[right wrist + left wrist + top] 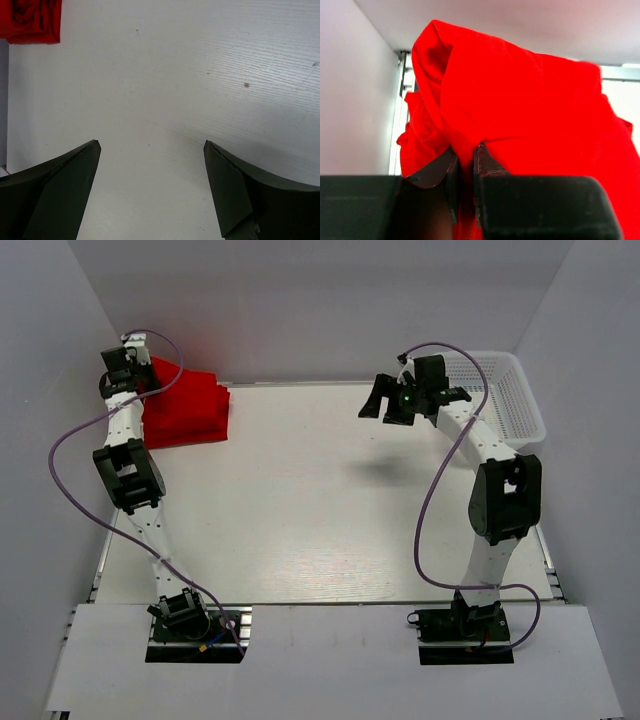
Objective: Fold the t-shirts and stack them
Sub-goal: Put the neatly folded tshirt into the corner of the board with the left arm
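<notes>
L gripper [466, 156] pinches t-shirt [530, 110]; R gripper [151, 145] wide open.

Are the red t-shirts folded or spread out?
Folded: the t-shirts sit as a layered stack at the table's far left; the left hand pinches cloth.

We see plain bright red soft-cloth t-shirts [185, 410], no print, at the black left pincer [465, 157]; just beside the black right pincer [150, 152], a white plastic mesh basket [531, 408].

The t-shirts [188, 410] lie far left on the table [320, 510], the basket [522, 405] far right.
</notes>
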Tool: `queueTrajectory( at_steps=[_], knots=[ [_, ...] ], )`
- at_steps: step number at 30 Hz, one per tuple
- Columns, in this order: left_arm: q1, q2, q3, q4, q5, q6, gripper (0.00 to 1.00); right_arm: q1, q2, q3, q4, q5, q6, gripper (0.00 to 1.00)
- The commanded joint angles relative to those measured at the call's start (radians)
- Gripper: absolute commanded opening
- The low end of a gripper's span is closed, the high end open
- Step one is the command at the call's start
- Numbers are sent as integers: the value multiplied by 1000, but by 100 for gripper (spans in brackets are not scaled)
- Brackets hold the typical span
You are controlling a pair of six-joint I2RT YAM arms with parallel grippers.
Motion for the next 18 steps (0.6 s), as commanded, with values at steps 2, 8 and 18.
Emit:
queueTrajectory(
  at_steps=[2,8,18],
  knots=[
    [6,-8,20,-17,-70,-30,52,4,18,64,-23,6,-8,90],
    [6,-26,47,-76,-263,-122,100,4,-4,72,-43,14,-27,90],
    [-23,-135,44,-172,-322,-147,100,7,-105,17,-33,58,-48,90]
  ],
)
